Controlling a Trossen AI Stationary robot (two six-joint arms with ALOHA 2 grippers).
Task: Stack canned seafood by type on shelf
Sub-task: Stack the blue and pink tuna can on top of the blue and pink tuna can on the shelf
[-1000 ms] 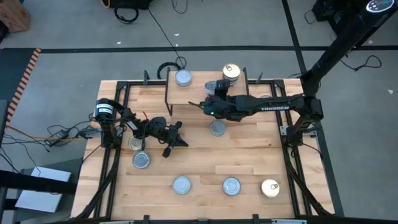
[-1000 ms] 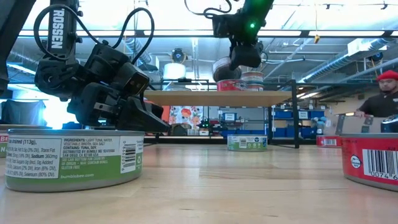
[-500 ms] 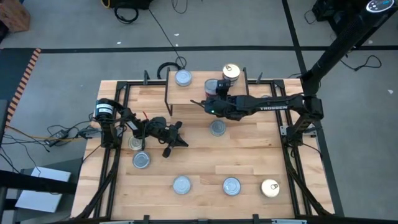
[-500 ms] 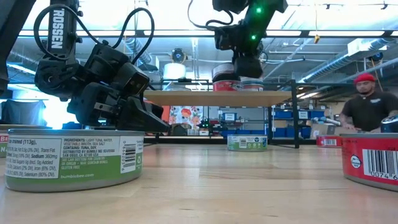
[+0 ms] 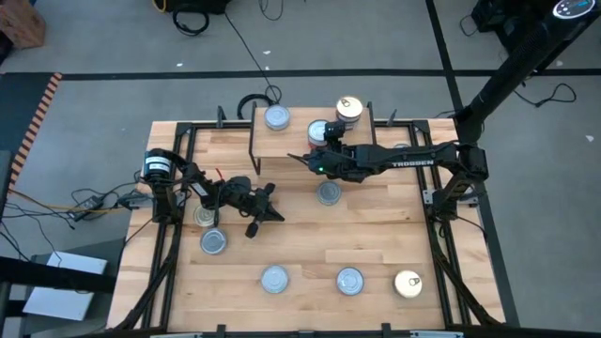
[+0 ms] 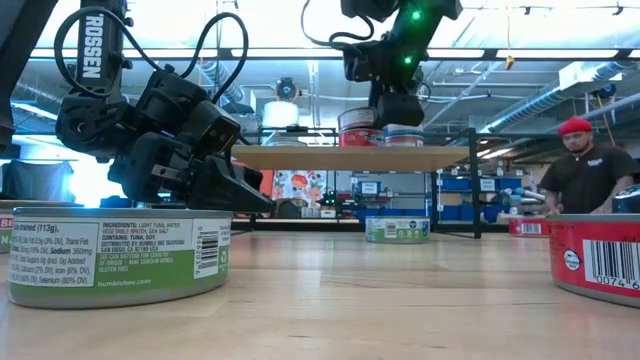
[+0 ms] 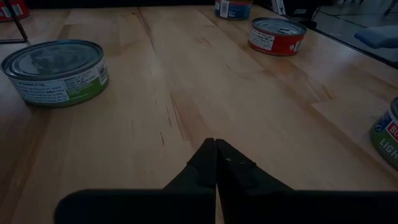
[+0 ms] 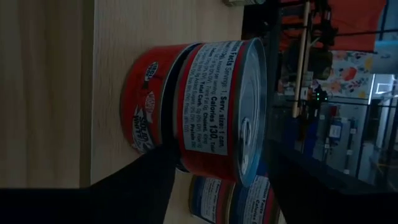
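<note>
The shelf (image 5: 291, 143) (image 6: 300, 157) stands at the table's far middle. On it rest a silver-blue tin (image 5: 277, 117), a gold-topped stack (image 5: 349, 108) and a red-labelled tin (image 8: 143, 112) (image 6: 360, 139). My right gripper (image 5: 326, 141) (image 8: 224, 148) reaches in from the right. It is part open around a second red-labelled tin (image 8: 211, 99) (image 6: 358, 118) directly over the first. My left gripper (image 5: 277, 216) (image 7: 216, 149) is shut and holds nothing, low over the table's left half. My right gripper is letting go of the upper red tin at the edge nearest it, one finger (image 8: 311, 180) over its top face (image 8: 256, 134) and the other (image 8: 143, 174) under its bottom rim (image 8: 185, 138). The fingers come slanting down from the front of the shelf. The tin is upright over the lower tin, with a dark gap between them.
Loose tins lie on the table: one in front of the shelf (image 5: 329, 193), two by the left arm (image 5: 204, 216) (image 5: 214, 241), and three along the near edge (image 5: 274, 278) (image 5: 349, 280) (image 5: 408, 283). A person stands in the room beyond (image 6: 585, 170).
My right gripper has come down over the shelf with the red tin. The tin was tilted and clear above the lower red tin; it is now upright, right over it.
</note>
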